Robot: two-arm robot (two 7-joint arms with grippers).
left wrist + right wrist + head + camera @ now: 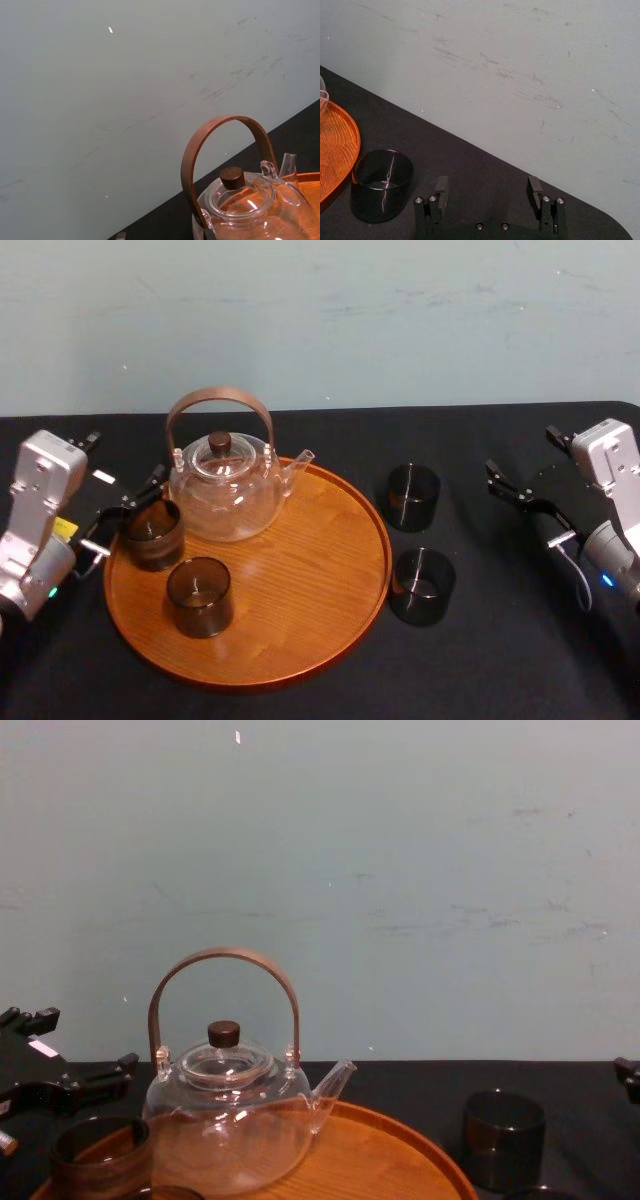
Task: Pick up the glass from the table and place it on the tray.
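Observation:
The round wooden tray (330, 640) lies on the black table (500, 660) and carries a glass teapot (225, 490) and two dark glasses. One glass (200, 595) stands near the tray's front. The other glass (155, 535) stands at the tray's left rim, and my left gripper (125, 515) is open right beside it, both fingers behind it. Two more dark glasses stand on the table right of the tray, one farther back (413, 497) and one nearer (422, 585). My right gripper (530, 508) hangs open to their right, holding nothing; it (487, 187) faces the wall.
A pale wall (400, 870) rises behind the table's back edge. The teapot's tall brown handle (225, 960) arches above the tray. Bare black cloth lies in front of the tray and at the right.

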